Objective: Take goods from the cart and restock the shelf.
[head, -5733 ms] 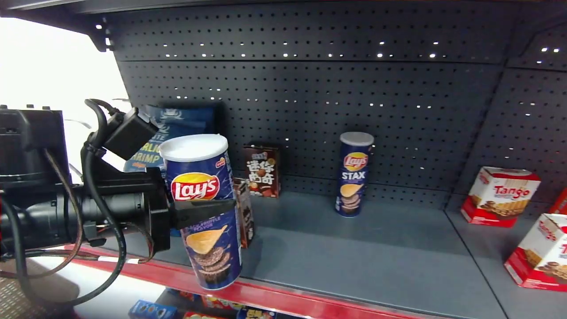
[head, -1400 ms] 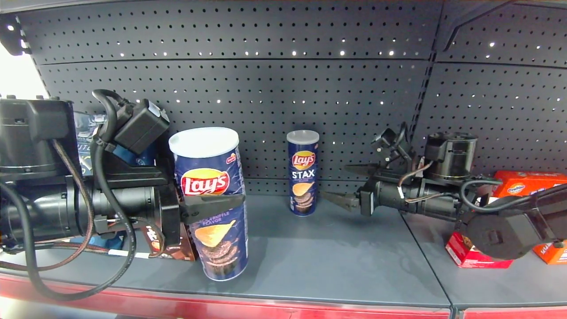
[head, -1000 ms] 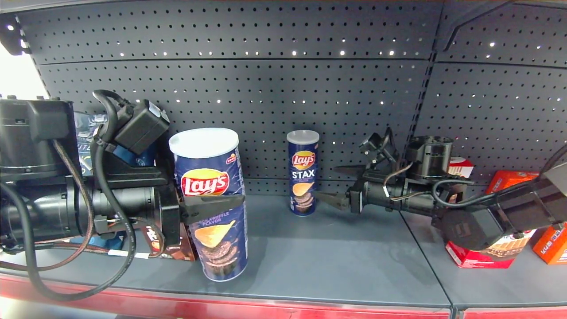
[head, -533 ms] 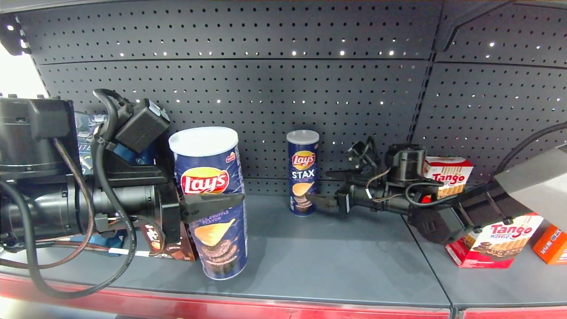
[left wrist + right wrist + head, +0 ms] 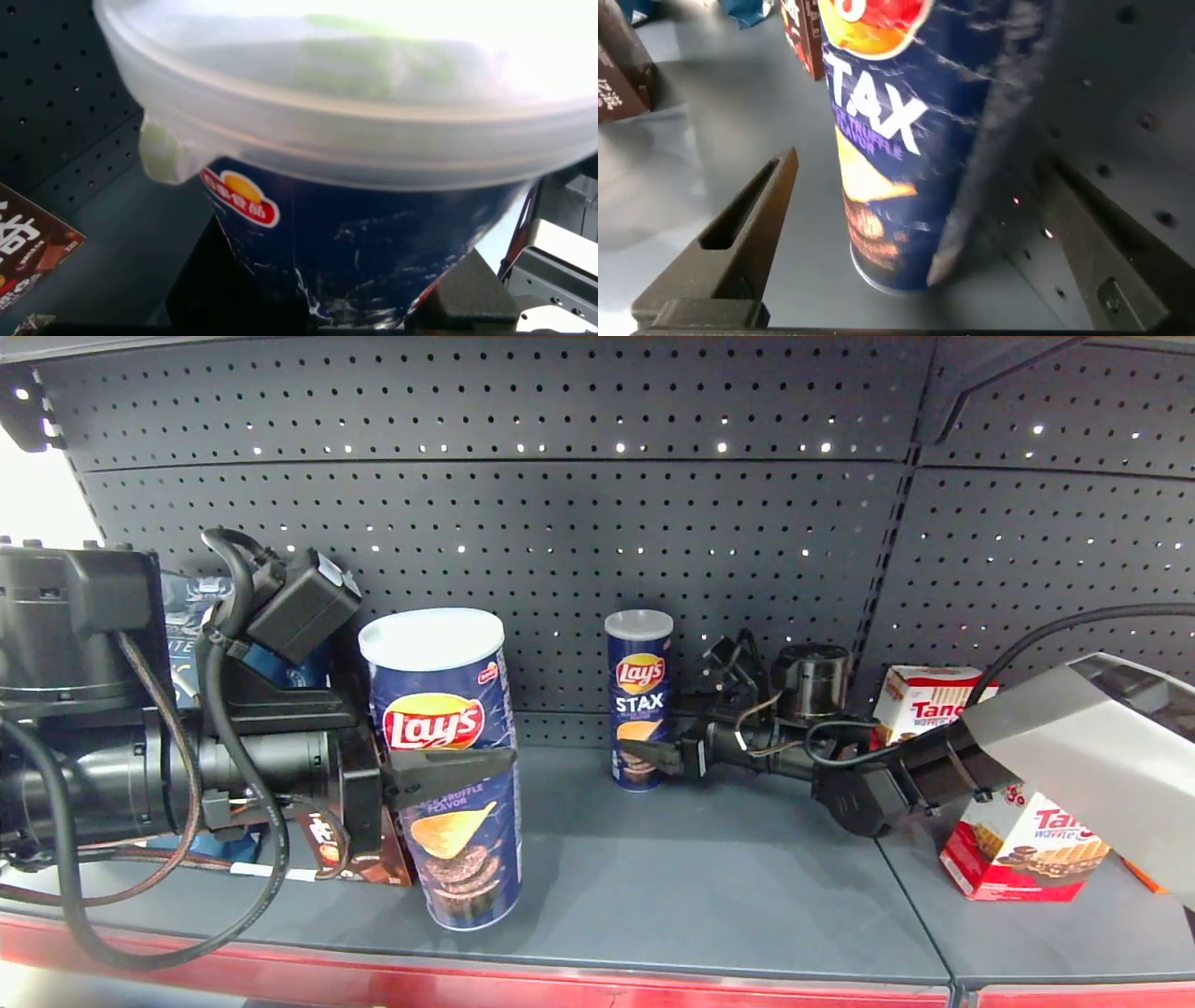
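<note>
Gripping a tall chips can (image 5: 439, 709) round its middle, the left end effector (image 5: 453, 775) is holding it upright at lower left of centre, with its base near the shelf (image 5: 728, 887) front; contact is unclear. The right end effector (image 5: 658, 737) is sitting spread either side of a second can (image 5: 639, 658) at centre, against the pegboard (image 5: 560, 523). Lowering straight and releasing only once the base is lying flat is looking wisest. Wafer boxes (image 5: 1018, 849) are lying at lower right on the grey deck.

the near chip can (image 5: 434, 719), blue with a white lid, is upright at lower centre-left, clamped in the left gripper (image 5: 462, 763) at the grey shelf's (image 5: 709, 887) front. the far chip can (image 5: 639, 700) stands upright mid-frame, at the shelf's back.
</note>
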Robot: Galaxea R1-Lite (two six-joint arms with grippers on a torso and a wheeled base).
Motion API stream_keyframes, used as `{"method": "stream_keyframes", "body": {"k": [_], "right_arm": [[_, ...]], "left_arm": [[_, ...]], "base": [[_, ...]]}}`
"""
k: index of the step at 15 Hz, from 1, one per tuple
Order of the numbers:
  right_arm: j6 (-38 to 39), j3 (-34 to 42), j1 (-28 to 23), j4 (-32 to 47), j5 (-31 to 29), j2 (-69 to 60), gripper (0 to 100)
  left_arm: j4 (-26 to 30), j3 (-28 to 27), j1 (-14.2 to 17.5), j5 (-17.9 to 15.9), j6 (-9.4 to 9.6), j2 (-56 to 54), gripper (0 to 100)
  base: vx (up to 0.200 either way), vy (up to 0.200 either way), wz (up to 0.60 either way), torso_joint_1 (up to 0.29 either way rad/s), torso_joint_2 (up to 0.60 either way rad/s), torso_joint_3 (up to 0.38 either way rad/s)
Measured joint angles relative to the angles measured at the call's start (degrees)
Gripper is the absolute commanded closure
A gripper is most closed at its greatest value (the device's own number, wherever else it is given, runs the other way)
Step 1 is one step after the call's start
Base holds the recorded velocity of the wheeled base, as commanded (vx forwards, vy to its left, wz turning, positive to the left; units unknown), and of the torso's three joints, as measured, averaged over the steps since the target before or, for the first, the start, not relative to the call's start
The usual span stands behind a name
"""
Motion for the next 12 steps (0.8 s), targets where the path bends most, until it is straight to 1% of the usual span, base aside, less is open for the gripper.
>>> {"method": "stream_keyframes", "body": {"k": [8, 9, 12], "right_arm": [[0.88, -4.46, 1.88, -0.02, 0.02, 4.35, 0], [0.87, -4.9, 1.93, -0.5, 0.13, 4.92, 100], [0.87, -4.74, 1.88, -5.83, -0.06, 6.34, 100]], "left_arm": [[-0.02, 0.02, 0.02, 0.0, 0.0, -0.13, 100], [-0.02, 0.05, 0.02, 0.0, 0.0, -0.18, 100], [-0.02, 0.22, 0.02, 0.0, 0.0, -0.22, 100]], "base": [[0.0, 0.0, 0.0, 0.0, 0.0, 0.0], [0.0, 0.0, 0.0, 0.0, 0.0, 0.0], [0.0, 0.0, 0.0, 0.0, 0.0, 0.0]]}}
